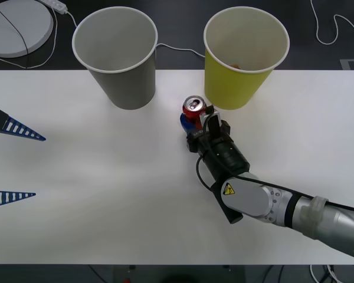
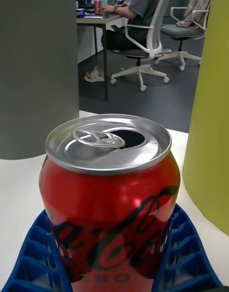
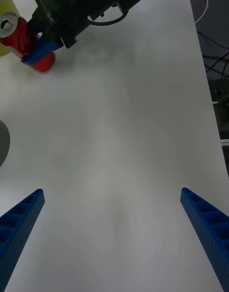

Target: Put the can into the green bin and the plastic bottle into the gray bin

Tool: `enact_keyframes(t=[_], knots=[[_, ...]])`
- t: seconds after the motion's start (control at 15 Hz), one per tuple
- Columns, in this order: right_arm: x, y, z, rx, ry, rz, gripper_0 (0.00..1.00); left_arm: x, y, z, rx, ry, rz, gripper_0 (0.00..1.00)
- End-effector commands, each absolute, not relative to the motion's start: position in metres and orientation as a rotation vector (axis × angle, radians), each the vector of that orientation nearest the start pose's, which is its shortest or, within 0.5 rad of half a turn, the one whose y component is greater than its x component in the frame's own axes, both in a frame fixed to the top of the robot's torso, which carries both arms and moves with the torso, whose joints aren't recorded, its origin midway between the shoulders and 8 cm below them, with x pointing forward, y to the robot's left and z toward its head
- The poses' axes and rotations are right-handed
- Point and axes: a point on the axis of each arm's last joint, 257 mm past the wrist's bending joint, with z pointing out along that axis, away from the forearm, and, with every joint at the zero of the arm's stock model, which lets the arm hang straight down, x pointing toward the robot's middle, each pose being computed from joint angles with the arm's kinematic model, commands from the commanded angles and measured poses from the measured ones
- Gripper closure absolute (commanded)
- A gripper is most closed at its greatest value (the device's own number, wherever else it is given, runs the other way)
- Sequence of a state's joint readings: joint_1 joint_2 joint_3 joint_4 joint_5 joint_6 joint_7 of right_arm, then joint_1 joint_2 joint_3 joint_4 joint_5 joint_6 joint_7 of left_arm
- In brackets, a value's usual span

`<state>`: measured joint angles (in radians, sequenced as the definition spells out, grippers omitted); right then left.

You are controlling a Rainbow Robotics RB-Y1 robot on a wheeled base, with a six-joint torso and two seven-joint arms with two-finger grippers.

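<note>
Front view: I see the right gripper [image 1: 196,119] clamped on the upright can [image 1: 193,109] at centre, just below the green bin [image 1: 242,59], gray bin [image 1: 118,59] upper left, left gripper [image 1: 12,162] spread wide at left edge; right wrist view: blue fingers [image 2: 33,254] flank the can [image 2: 109,196]; left wrist view: can [image 3: 24,39] gripped at upper left.

Bright, even light — soft shadows, sharp

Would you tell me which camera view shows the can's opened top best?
The right wrist view: the can sits close between the right gripper's blue fingers, its pull tab and opening plain. The front view shows it small from above; the left wrist view shows it far off.
</note>
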<state>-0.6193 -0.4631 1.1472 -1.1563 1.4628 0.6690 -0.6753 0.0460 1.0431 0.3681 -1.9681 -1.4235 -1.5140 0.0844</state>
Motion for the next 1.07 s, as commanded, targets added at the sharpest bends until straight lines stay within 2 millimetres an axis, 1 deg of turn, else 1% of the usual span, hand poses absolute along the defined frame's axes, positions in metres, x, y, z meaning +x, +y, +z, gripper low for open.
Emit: enact_keyframes(t=[0.07,0.13,0.33,0.6,0.67,1.0,1.07], knots=[[0.571,-0.057,-0.246,-0.423,1.489,0.171,1.00,0.340,0.299,-0.136,1.863,1.513,-0.165,0.00],[0.568,-0.058,-0.244,-0.423,1.495,0.189,1.00,0.340,0.299,-0.136,1.863,1.513,-0.165,0.00],[0.551,-0.061,-0.244,-0.466,1.514,0.231,1.00,0.340,0.299,-0.136,1.863,1.513,-0.165,0.00],[0.525,-0.068,-0.242,-0.584,1.558,0.301,1.00,0.340,0.299,-0.136,1.863,1.513,-0.165,0.00],[0.519,-0.071,-0.239,-0.640,1.563,0.303,1.00,0.340,0.299,-0.136,1.863,1.513,-0.165,0.00],[0.490,-0.098,-0.226,-0.875,1.589,0.340,1.00,0.340,0.299,-0.136,1.863,1.513,-0.165,0.00],[0.481,-0.106,-0.222,-0.933,1.598,0.360,1.00,0.340,0.299,-0.136,1.863,1.513,-0.165,0.00]])
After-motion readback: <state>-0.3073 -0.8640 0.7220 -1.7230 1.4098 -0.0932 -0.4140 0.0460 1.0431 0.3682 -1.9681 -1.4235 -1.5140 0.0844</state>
